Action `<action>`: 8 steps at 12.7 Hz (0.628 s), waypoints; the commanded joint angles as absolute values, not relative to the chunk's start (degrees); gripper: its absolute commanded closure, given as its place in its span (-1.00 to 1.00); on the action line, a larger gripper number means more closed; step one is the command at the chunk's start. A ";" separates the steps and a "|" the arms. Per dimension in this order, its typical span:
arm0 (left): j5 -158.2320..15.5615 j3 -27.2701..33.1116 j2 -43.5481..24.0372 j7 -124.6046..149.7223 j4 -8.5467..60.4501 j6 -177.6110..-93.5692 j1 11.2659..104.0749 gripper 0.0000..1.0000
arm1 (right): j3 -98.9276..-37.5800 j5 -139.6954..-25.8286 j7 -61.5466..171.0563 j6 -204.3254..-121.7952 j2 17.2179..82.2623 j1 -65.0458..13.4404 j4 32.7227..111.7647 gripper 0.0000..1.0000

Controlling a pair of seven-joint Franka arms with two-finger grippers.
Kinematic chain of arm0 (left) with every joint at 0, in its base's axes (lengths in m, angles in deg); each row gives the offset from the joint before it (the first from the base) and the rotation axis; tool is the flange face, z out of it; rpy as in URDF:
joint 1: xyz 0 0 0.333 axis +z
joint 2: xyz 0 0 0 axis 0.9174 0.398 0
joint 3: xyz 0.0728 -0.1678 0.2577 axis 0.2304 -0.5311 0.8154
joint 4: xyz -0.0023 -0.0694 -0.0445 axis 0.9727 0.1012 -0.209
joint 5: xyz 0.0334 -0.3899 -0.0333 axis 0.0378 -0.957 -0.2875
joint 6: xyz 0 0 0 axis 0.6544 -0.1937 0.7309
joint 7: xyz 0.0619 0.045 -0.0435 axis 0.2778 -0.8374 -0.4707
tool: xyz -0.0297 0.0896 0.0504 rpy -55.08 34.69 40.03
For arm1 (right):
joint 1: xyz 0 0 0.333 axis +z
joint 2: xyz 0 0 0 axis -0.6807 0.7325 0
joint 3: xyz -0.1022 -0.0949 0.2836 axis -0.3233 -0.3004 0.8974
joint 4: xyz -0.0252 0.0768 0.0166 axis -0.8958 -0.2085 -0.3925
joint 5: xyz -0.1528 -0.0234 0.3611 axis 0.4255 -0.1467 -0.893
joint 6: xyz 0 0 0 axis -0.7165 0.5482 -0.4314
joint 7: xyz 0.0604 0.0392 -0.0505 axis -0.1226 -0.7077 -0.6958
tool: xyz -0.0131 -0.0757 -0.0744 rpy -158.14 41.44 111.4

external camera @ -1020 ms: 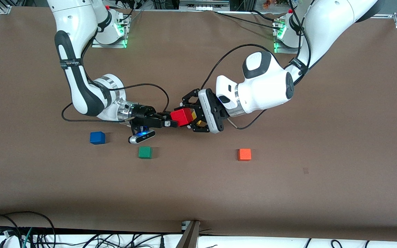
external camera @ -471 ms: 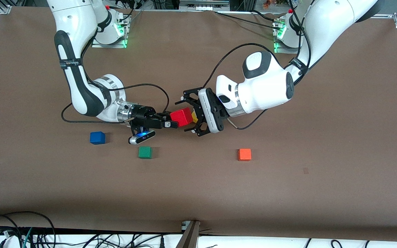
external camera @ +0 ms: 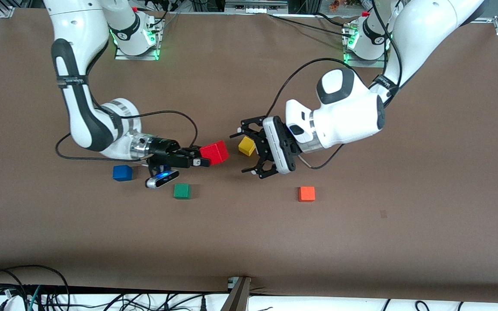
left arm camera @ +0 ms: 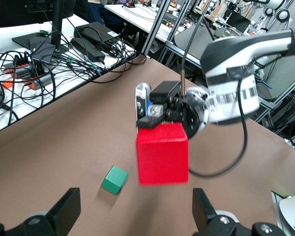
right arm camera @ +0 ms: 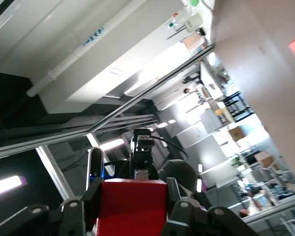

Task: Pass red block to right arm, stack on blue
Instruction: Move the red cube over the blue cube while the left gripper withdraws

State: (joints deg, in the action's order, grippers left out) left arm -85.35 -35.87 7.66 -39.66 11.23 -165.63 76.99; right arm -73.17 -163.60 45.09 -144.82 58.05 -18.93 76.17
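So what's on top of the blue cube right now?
Nothing: the blue cube sits bare on the table. The red block is off it, shut in the right claw, clear of the open left claw. Its underside is hidden.

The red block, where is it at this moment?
The red block is off the table, clamped in the right end effector, above the table between the green cube and the yellow cube.
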 commanded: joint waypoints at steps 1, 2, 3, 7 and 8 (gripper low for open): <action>-86.78 -36.85 6.20 -41.09 11.14 -161.79 79.19 -1.00 | -72.74 -151.26 47.04 -144.29 57.92 -23.20 72.46 1.00; -86.86 -36.85 5.24 -40.92 11.23 -160.21 79.46 -1.00 | -72.74 -145.99 46.96 -144.30 57.83 -24.43 71.23 1.00; -86.69 -36.76 5.14 -40.74 11.32 -158.37 79.81 -1.00 | -73.00 -140.63 46.95 -144.30 57.48 -25.31 70.18 1.00; -81.69 -34.66 1.11 -37.68 11.41 -151.86 80.26 -1.00 | -76.51 -120.23 46.61 -144.30 55.46 -25.76 67.44 1.00; -80.72 -34.13 0.58 -36.10 11.41 -150.54 80.43 -1.00 | -77.39 -115.66 46.34 -144.38 54.76 -25.76 67.27 1.00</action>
State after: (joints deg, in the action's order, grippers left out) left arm -82.52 -35.76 3.44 -38.75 11.03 -153.59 80.03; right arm -76.36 -122.31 46.01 -144.57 56.55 -25.70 67.77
